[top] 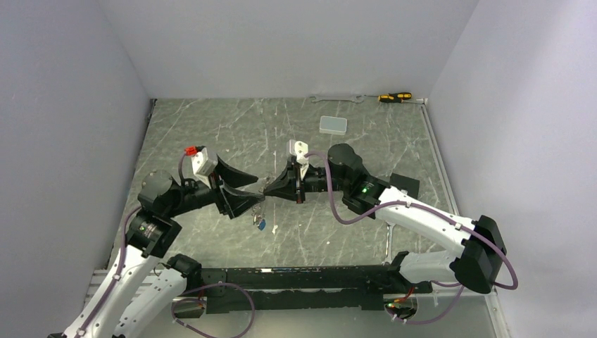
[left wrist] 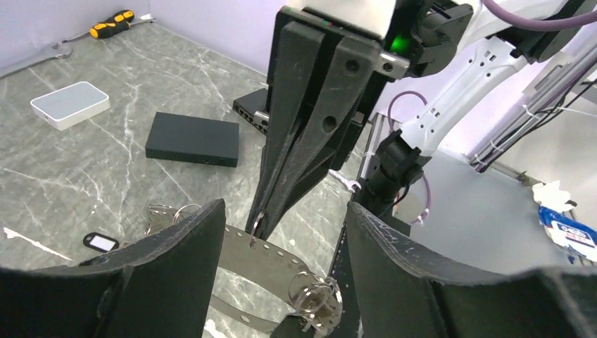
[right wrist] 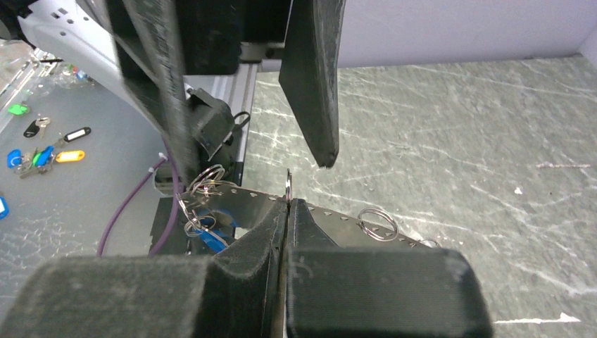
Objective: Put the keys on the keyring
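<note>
Jaws, left gripper (top: 259,187): spread wide, gripping nothing, one finger on each side of the keyring (left wrist: 262,255), a perforated silvery band raised off the tabletop (top: 211,127) near its middle; jaws, right gripper (right wrist: 288,204): pressed together, nipping a thin ring (right wrist: 288,182) that stands edge-on at the band's upper edge; keys: blue-tagged key (right wrist: 211,236) just beside the band, among several split rings (right wrist: 200,184); black-tagged key (left wrist: 101,242) flat on the tabletop, apart from the band; far edge: spanner (top: 338,98), screwdriver (top: 394,96); short of them, white box (top: 333,125); toward the right edge, black box (left wrist: 193,139).
</note>
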Controlling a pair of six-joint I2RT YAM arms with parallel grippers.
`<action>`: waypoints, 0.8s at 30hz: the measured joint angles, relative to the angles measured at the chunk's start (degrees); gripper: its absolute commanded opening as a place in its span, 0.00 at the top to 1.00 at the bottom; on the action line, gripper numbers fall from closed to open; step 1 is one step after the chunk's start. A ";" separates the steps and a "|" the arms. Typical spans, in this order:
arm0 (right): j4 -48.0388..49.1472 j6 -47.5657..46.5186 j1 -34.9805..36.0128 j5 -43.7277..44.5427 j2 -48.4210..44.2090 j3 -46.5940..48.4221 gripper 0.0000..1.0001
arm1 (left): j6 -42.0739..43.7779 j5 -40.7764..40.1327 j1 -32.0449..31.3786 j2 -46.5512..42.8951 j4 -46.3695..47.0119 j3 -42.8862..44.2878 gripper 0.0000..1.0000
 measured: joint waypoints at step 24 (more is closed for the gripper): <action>-2.91 -4.13 -0.35 -8.15 -9.20 -4.39 1.00 | 14.38 14.34 -0.02 5.27 -13.84 8.50 0.55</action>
